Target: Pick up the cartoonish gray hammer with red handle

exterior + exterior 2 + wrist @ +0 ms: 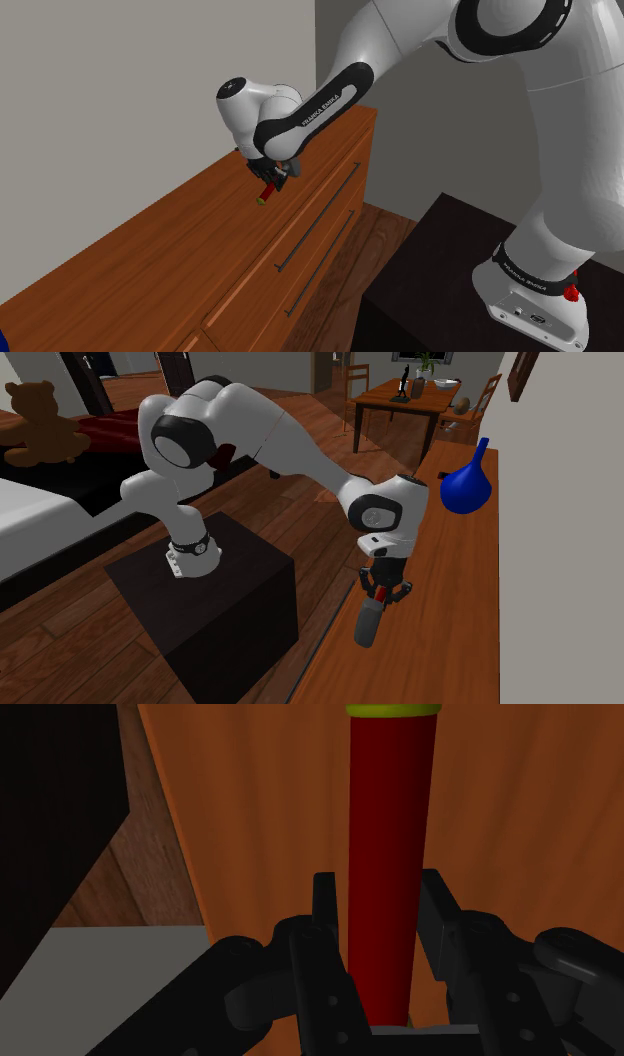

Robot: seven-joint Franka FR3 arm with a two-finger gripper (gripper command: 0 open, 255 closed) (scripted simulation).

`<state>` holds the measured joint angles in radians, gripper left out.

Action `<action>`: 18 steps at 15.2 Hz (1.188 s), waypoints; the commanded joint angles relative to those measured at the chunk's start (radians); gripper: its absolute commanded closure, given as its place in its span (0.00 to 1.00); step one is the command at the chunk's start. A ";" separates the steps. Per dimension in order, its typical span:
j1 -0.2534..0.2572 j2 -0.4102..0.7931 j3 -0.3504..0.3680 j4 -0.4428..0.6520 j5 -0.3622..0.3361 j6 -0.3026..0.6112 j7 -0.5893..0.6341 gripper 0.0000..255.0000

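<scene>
One red-handled hammer (390,804) within end effector (380,884)

The glossy white, rounded arm (570,150) has dark grey bands at its joints, and a black forearm strip carries white FRANKA EMIKA lettering, repeated on the dark ring (528,268) above its white foot. A small red knob (571,292) sits beside that foot. The matt all-black two-finger gripper (380,894) shows small round screw holes.

Dresser (130,260) wood, smooth, satin sheen; hammer handle (390,824) smooth matt red; claw (380,891) matt black.
</scene>
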<state>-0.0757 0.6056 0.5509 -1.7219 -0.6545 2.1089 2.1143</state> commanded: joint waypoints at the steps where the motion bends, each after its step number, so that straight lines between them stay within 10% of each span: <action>1: 0.000 0.000 0.000 0.000 0.000 0.000 0.000 1.00; 18: -0.026 -0.100 0.045 0.040 0.078 -0.118 -0.070 1.00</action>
<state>-0.1005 0.5111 0.5940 -1.6873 -0.5816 2.0003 2.0501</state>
